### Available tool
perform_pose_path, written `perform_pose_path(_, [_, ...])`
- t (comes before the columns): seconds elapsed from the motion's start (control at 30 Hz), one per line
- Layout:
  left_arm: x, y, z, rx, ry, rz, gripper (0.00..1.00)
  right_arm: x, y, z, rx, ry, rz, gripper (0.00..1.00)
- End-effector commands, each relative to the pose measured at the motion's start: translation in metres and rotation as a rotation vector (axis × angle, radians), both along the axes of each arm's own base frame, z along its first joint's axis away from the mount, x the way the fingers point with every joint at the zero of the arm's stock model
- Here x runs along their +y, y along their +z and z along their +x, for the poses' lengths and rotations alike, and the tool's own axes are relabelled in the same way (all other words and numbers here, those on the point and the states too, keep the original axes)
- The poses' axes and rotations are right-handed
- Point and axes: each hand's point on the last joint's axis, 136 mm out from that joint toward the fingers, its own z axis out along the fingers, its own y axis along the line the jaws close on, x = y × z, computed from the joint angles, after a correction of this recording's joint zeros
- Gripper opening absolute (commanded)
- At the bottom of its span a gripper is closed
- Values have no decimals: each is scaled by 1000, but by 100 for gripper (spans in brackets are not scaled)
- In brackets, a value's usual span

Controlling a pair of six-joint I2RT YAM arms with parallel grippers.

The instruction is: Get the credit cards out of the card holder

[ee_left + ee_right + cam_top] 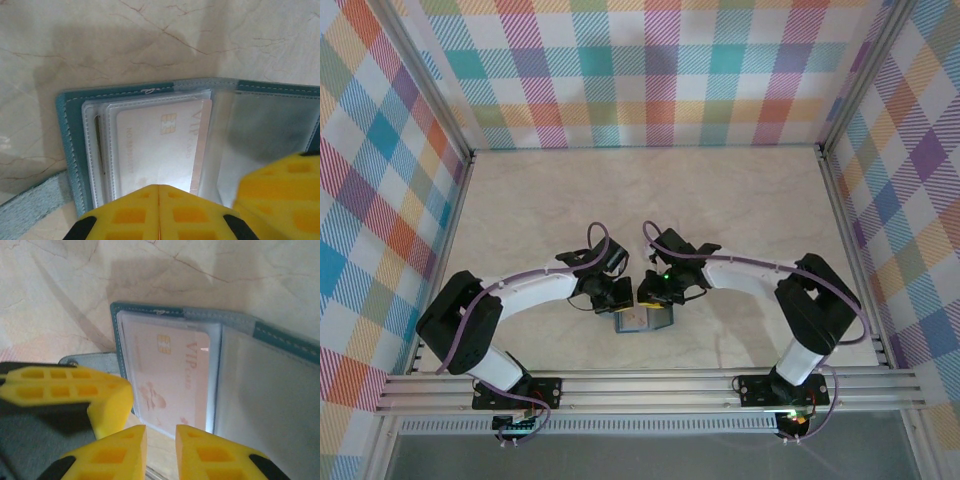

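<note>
Task stage: early. The card holder [645,320] lies opened flat on the marbled table [150,40], so I judge the opening step complete and the extraction not yet done.
Cards removed: none that I can see. No card lies loose on the table.
Cards left: the pale credit card [155,145] sits fully inside its clear sleeve [197,107]. A dark sliver shows behind the sleeves at the left; it may be the edge of a second card, but I cannot confirm this.
Card holder location: near the front edge of the table, between my two arms, directly under both wrists.
Card holder appearance: teal outer cover with pale stitching, grey-blue lining, stacked clear pockets on one half, one large glossy clear window on the other. A pale blue strap [30,205] trails from the left side.
Card appearance: whitish, with a gold chip and "VIP card" lettering, readable through the sleeve.
My left gripper [159,215]: clenched, fingers pressed flat together at the near edge of the card pocket. I cannot tell whether it pins any material.
My right gripper [160,447]: jaws parted by a narrow gap, poised at the card's near edge, nothing visibly grasped.
</note>
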Motion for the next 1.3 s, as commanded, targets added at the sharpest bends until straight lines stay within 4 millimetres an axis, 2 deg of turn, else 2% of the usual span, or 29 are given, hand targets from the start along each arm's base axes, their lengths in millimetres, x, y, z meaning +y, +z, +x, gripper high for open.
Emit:
perform_pose_path(0.0, [0,-14,-9,44,-6,6,8,11,-5,1,44,3,66,23])
perform_pose_path(0.2, [11,-24,-13,51,-6,64,8,14,-16,2,69,15,60,23])
perform_pose_path(0.47, [24,-34,-19,61,-7,117,8,1,-36,0,82,12,-29,23])
perform_pose_path(0.83, [27,-31,-21,57,-2,123,8,-20,-40,4,39,24,-160,24])
perform_pose_path(1.1, [30,-29,-22,56,1,129,8,-18,-33,5,24,34,-143,24])
perform_pose_path(1.27, [29,-26,-21,52,-1,126,8,-8,-17,8,-4,32,-71,23])
